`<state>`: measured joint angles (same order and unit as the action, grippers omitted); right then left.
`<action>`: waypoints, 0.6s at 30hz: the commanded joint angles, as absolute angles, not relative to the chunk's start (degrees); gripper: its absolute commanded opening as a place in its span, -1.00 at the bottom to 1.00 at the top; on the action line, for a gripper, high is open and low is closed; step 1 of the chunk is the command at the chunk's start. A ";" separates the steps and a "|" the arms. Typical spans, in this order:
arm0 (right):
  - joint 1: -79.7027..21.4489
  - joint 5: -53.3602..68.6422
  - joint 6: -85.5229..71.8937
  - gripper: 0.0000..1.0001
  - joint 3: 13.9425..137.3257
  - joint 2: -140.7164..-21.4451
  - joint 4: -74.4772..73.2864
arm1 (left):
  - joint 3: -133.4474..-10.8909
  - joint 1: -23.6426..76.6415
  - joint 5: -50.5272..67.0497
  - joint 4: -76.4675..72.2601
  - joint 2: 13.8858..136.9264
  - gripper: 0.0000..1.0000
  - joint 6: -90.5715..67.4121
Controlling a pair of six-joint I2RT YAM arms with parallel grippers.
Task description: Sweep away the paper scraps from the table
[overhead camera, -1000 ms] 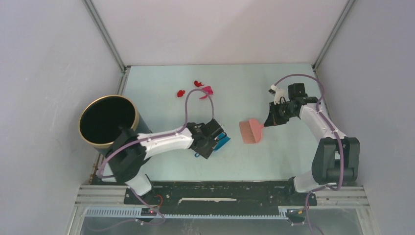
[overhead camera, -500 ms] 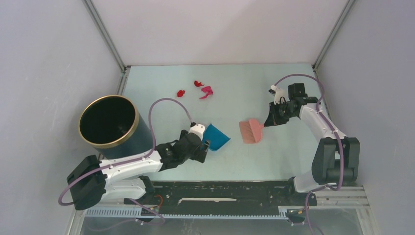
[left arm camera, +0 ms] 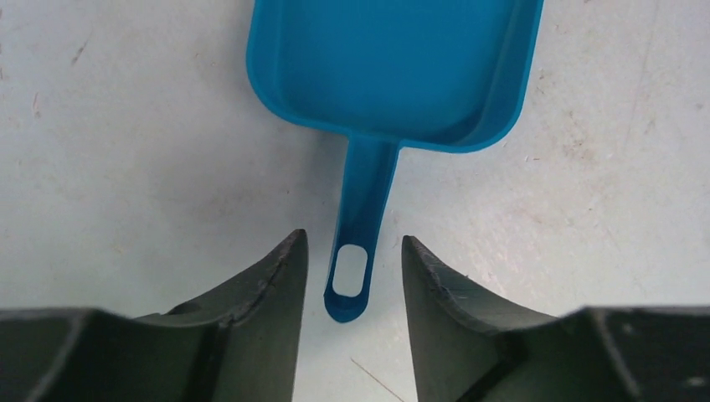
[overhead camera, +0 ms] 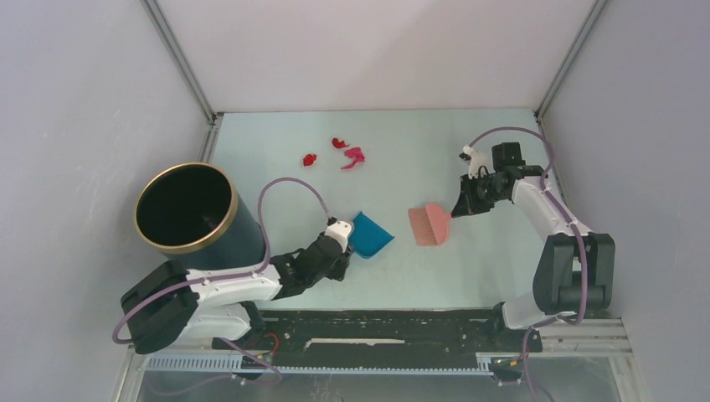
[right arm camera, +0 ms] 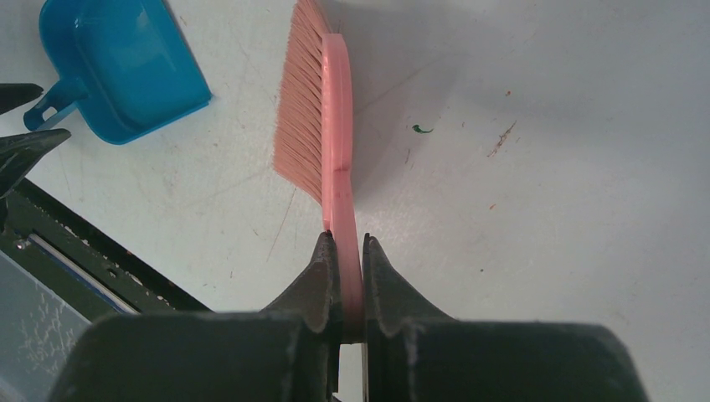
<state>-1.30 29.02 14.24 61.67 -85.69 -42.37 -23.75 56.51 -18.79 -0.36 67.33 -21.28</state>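
Top view: red and pink scraps (overhead camera: 345, 153) lie at far-ctr of table (overhead camera: 469, 276), well apart from both tools, strung roughly left-right, too small to show any axis. Likely featherlight, flimsy; brush them, don't pinch. R gripper (right arm camera: 343, 243) clamps brush (right arm camera: 322, 117) handle. L gripper (left arm camera: 353, 243) gapes astride dustpan (left arm camera: 393, 67) handle, not gripping

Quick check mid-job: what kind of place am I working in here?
Probably a lab robot test cell: plain grey-white walls box in the mint-green table, metal frame posts run up the corners, and a black rail lines its front edge.
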 commanded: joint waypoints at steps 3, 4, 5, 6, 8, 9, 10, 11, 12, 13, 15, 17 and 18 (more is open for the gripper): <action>-2.20 23.37 16.70 -1.00 60.59 -87.74 -45.88 | -26.09 56.51 -18.28 -6.56 73.21 -0.21 -17.78; -2.20 23.38 16.68 -1.00 60.58 -87.72 -45.88 | -26.71 56.54 -18.35 -6.28 74.01 -0.27 -17.76; -2.18 23.38 16.64 -1.00 60.56 -87.68 -45.88 | -27.24 56.52 -18.44 -5.97 74.49 -0.30 -17.80; -2.19 23.44 16.63 -1.00 60.60 -87.63 -45.88 | -27.51 56.54 -18.62 -5.71 74.59 -0.33 -17.98; -2.15 23.74 16.57 -1.00 60.63 -87.48 -45.87 | -27.68 56.51 -18.88 -4.98 74.03 -0.38 -18.52; -2.19 24.17 16.52 -1.00 60.64 -87.12 -45.82 | -27.73 56.51 -18.97 -4.39 73.29 -0.41 -18.87; -2.16 25.11 16.26 -1.00 60.70 -86.45 -45.50 | -27.83 56.51 -19.03 -3.42 72.26 -0.44 -19.14; -2.35 25.96 16.22 -1.00 61.02 -85.50 -45.11 | -28.21 56.51 -19.32 -1.88 71.01 -0.48 -19.55; -3.05 26.29 16.40 -1.00 62.16 -84.63 -45.10 | -28.62 56.51 -19.52 -0.62 69.37 -0.54 -20.02; -4.23 25.70 17.38 -1.00 63.97 -83.96 -45.81 | -29.03 56.51 -19.78 2.56 67.57 -0.60 -21.08; -7.75 22.13 21.41 -1.00 68.11 -83.07 -47.00 | -29.76 56.51 -20.12 7.35 63.37 -0.76 -23.33; -12.32 15.26 25.85 -1.00 72.01 -83.11 -45.60 | -30.40 56.51 -19.87 12.47 58.47 -0.80 -27.82; -13.86 11.32 27.48 -1.00 74.48 -83.70 -44.68 | -30.56 56.51 -19.58 14.94 56.71 -0.81 -29.74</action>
